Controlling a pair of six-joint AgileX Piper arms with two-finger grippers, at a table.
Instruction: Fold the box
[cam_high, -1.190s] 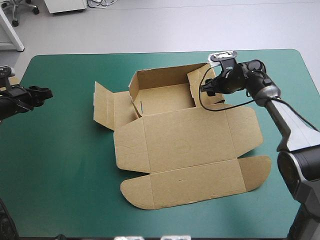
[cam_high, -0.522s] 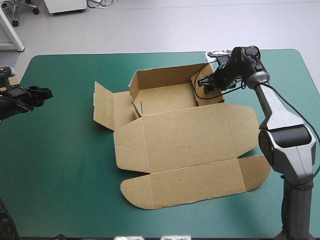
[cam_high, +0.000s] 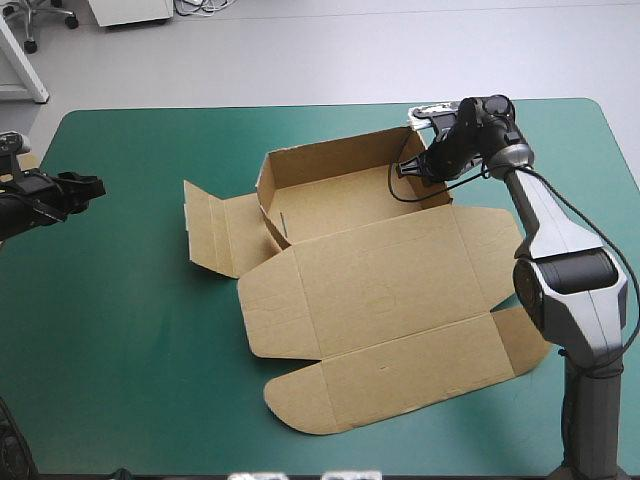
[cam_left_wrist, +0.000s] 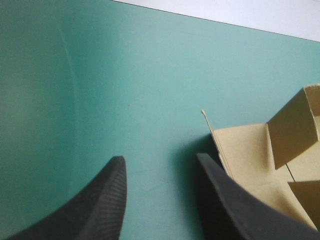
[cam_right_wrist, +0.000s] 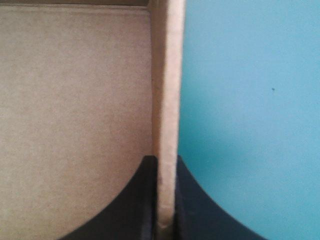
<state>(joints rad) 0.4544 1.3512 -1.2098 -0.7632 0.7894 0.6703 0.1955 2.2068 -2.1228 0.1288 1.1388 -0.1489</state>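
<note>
Box (cam_high: 370, 290) now turned, lid swung toward counter (cam_high: 130, 330) right edge. Right hand (cam_high: 416, 170) pinches its right wall tight. Left hand (cam_high: 92, 187) wide, empty, by left edge.

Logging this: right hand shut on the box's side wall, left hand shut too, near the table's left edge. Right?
No: the left hand is open, as the left wrist view shows. The right hand is shut on the box wall.
</note>
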